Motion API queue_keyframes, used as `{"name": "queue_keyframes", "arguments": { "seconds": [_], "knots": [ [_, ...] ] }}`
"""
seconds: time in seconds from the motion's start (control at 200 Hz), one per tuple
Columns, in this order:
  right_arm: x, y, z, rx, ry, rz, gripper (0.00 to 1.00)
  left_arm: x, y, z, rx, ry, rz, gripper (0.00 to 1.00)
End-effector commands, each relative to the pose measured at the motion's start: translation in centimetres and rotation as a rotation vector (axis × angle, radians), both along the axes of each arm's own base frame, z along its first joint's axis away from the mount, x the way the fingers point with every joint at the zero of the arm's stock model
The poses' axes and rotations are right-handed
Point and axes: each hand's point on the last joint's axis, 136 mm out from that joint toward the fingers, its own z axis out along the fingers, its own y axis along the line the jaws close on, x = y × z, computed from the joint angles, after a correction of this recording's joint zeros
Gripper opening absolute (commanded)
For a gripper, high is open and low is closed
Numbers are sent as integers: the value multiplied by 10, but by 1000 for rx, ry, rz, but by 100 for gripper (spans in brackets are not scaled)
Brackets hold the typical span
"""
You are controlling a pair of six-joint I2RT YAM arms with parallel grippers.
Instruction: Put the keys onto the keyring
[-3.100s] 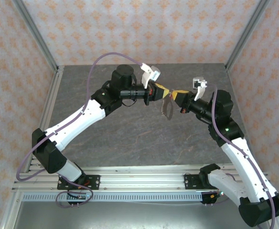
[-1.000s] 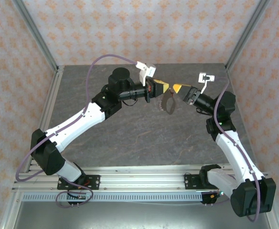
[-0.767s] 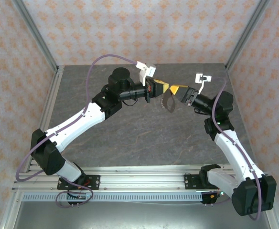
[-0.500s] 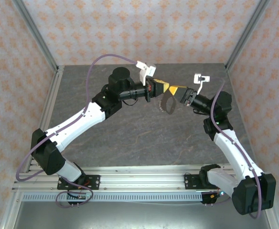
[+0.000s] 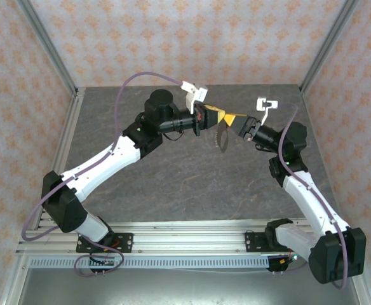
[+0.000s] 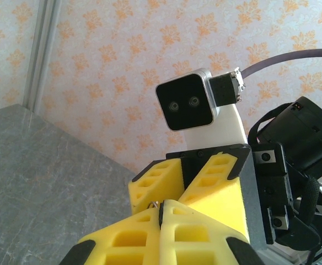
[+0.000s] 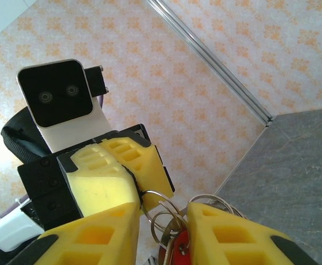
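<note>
Found both grippers meeting tip to tip in mid-air above the table (image 5: 173, 184), nearer its far edge than its near one and roughly midway between its side edges. Noted left gripper (image 5: 215, 115) clamped fully together on the top of the keyring (image 5: 222, 136), with the loop and its jagged fringe hanging below, clear of the table. Noted right gripper (image 7: 164, 218) with fingers (image 7: 95, 232) narrowly apart, straddling the bunched rings and the keys (image 7: 181, 246), seen as one small red piece low in the gap. Could not confirm contact with the metal, nor whether the red piece sits threaded. Judged step in hand: taking hold of the red piece for threading. Flagged risks: pinching a loose ring instead of the red piece, owing to crowding in the gap; pulling the loop out of the left grip through a sideways tug; dropping the bunch onto the table; knocking fingertips together, given the tight spacing.
</note>
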Motion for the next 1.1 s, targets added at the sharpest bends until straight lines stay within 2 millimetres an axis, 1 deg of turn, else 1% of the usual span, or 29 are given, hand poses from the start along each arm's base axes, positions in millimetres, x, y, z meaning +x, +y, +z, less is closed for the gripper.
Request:
{"name": "queue_keyframes", "arguments": {
  "seconds": [0.0,0.135,0.2,0.385,0.525,0.601,0.696,0.816,0.936,1.006,1.046,1.056,1.096],
  "knots": [
    [-9,3,14,17,-74,31,23,-5,-5,31,-68,-70,-18,0],
    [-8,3,11,10,-67,27,9,-4,-5,32,-69,-69,-17,0],
    [-8,3,9,2,-63,22,0,-4,-4,32,-69,-68,-12,0],
    [-1,-1,-1,-38,-38,-31,0,0,1,32,-36,-58,33,0],
    [6,-3,-9,-91,-16,-66,0,4,10,28,23,-55,85,0],
    [11,-4,-15,-128,-4,-86,0,6,18,27,44,-63,112,14],
    [17,-5,-23,-174,13,-94,0,13,32,23,73,-62,146,32],
    [26,-3,-34,-223,38,-85,0,25,51,15,95,-37,166,47],
    [35,1,-42,-273,53,-48,0,31,66,6,130,-8,141,55],
    [38,4,-45,-300,59,-22,0,32,69,1,162,2,115,57],
    [37,5,-40,-313,43,-7,0,32,70,-3,183,5,96,59],
    [40,6,-45,-319,58,-1,0,31,71,-4,188,7,92,59],
    [43,8,-46,-330,59,18,0,32,71,-8,209,16,75,60]
  ]
}}
